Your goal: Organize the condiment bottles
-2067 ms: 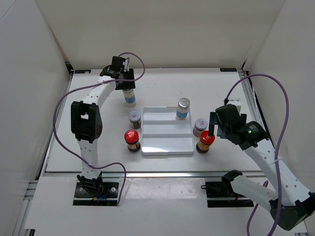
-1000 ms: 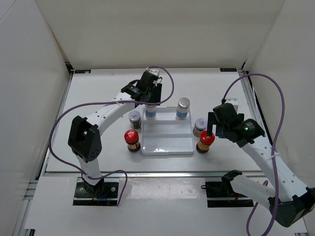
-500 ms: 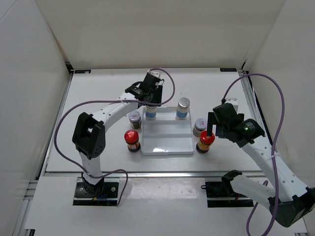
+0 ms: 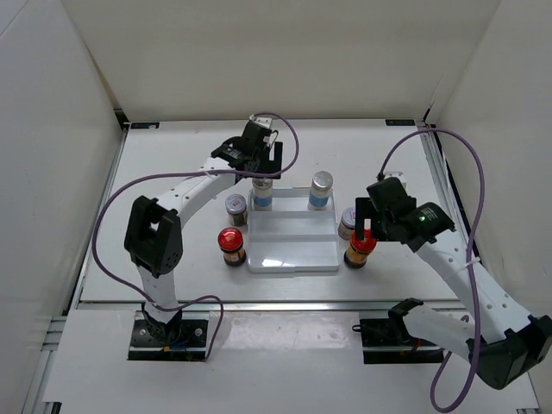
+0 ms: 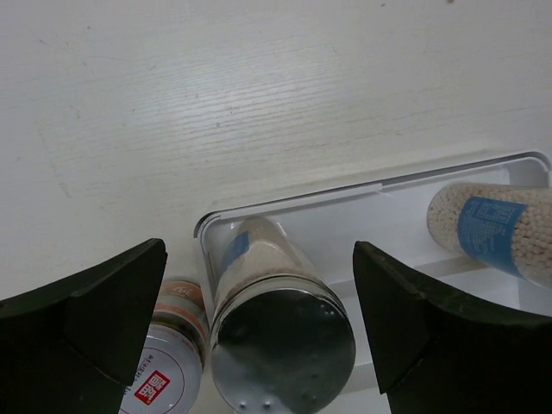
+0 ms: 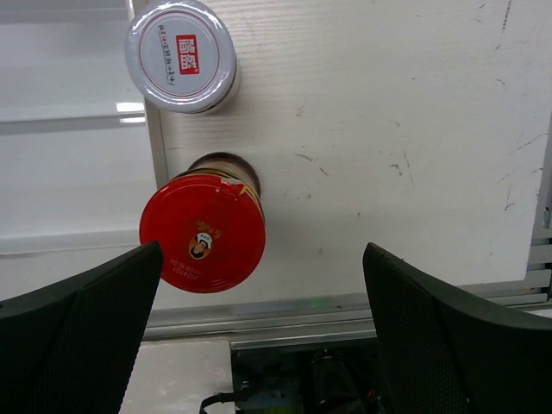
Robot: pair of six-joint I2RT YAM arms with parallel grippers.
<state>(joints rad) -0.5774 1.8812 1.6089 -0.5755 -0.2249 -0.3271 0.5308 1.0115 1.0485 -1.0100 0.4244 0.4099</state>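
White table (image 4: 172,164), left gripper (image 4: 261,177) spread wide, silver-capped bottle (image 5: 278,332) between its fingers (image 5: 86,319), untouched, upright on tray (image 4: 293,257) back step, right gripper (image 4: 366,226) spread over upright red-lidded jar (image 6: 203,244).

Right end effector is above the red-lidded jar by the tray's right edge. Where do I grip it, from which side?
Come straight down on the red-lidded jar and close on its round lid. It stands upright, close beside the tray, with the grey-lidded jar just beyond, so side approaches look crowded; stay high on the lid.
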